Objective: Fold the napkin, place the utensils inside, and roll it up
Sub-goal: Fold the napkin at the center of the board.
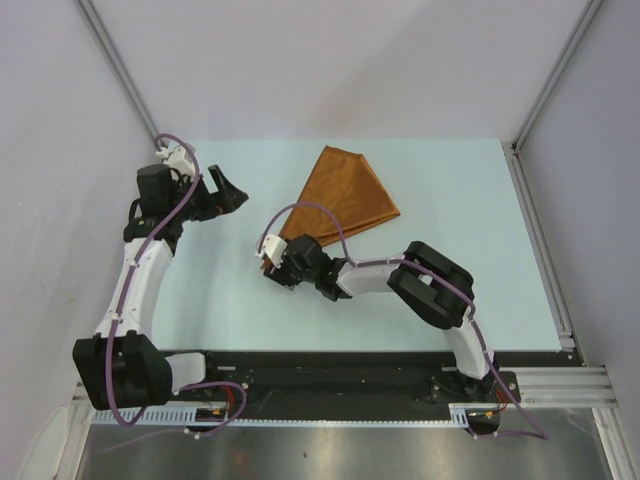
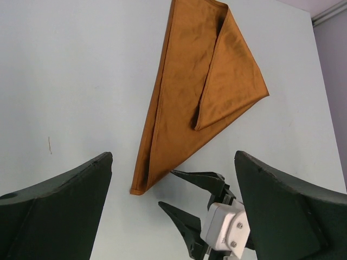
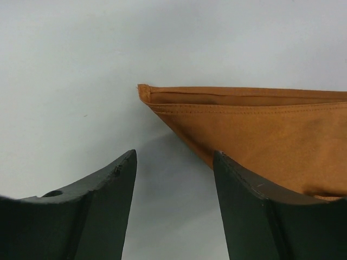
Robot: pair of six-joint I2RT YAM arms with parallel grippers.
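The rust-orange napkin (image 1: pixel 343 192) lies folded into a long triangle at the back middle of the table, with a smaller flap folded over its right side (image 2: pixel 230 81). My right gripper (image 1: pixel 269 263) is open and empty, low over the table just short of the napkin's pointed near-left corner (image 3: pixel 142 89); its right finger (image 3: pixel 255 211) overlaps the napkin's edge. It also shows in the left wrist view (image 2: pixel 166 188). My left gripper (image 1: pixel 232 192) is open and empty, hovering left of the napkin (image 2: pixel 190 92). The spoon is out of view.
The pale blue-green table top (image 1: pixel 480 290) is bounded by grey walls and an aluminium rail (image 1: pixel 540 240) along the right side. A small thin mark (image 2: pixel 49 144) sits on the table left of the napkin.
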